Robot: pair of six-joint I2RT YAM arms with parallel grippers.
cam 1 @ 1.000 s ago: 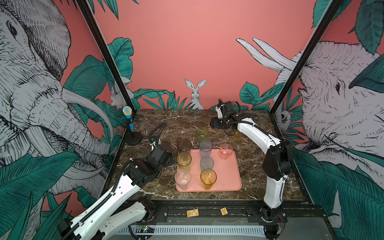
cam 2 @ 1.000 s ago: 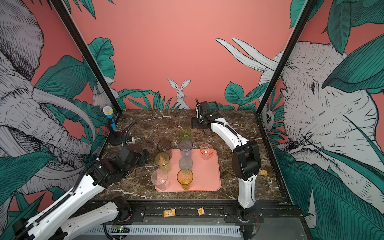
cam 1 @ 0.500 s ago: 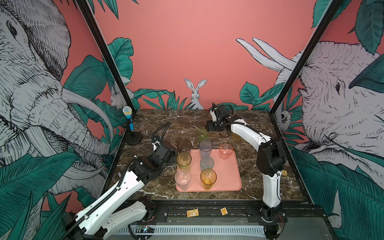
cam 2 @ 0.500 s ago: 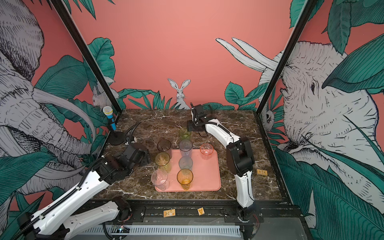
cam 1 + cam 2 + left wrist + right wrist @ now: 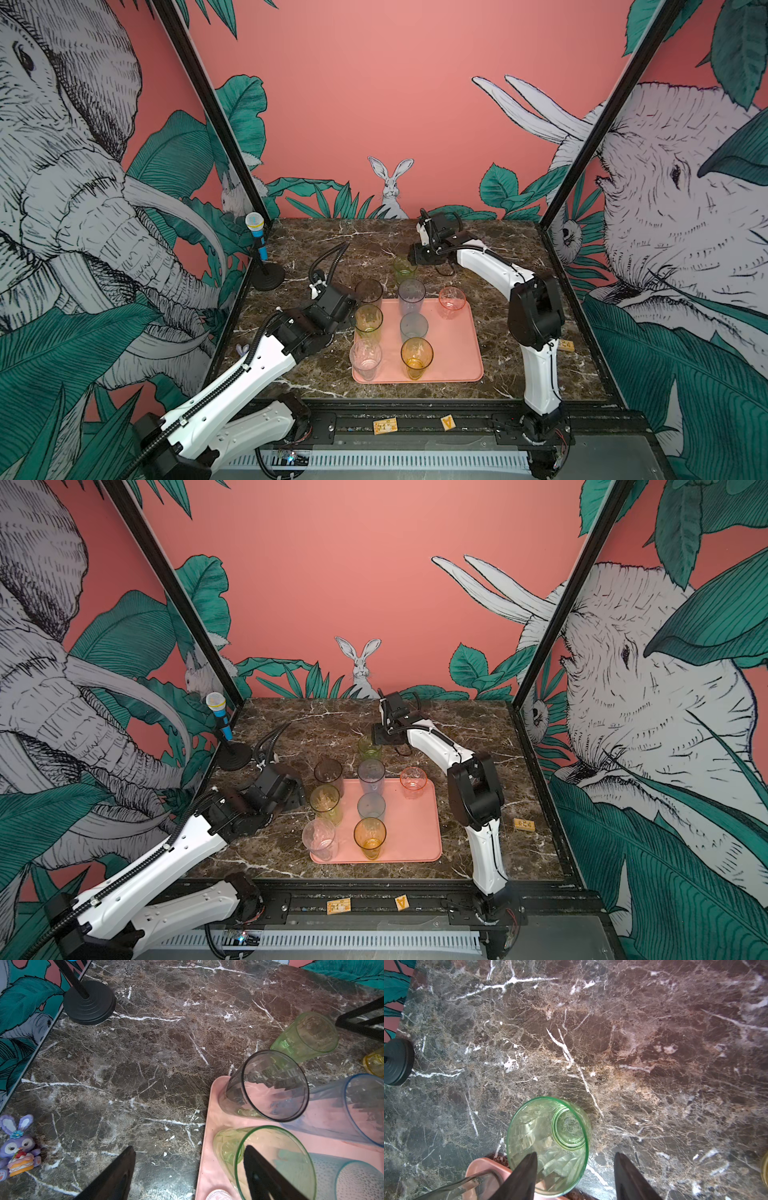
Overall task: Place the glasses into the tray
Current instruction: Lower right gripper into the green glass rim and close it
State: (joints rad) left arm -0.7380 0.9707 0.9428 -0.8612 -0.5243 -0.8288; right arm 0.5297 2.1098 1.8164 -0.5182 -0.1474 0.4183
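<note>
I count seven glasses (image 5: 417, 359) on the tray (image 5: 455, 345) and one green glass (image 5: 404, 269) just beyond its far edge. Both grippers stand parted and empty: left gripper (image 5: 189, 1148) at the tray's left edge, right gripper (image 5: 575, 1154) over the green glass.

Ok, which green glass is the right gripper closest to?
The short green glass on the marble just beyond the tray's far edge, at the right gripper. The taller yellow-green glass stands on the tray.
</note>
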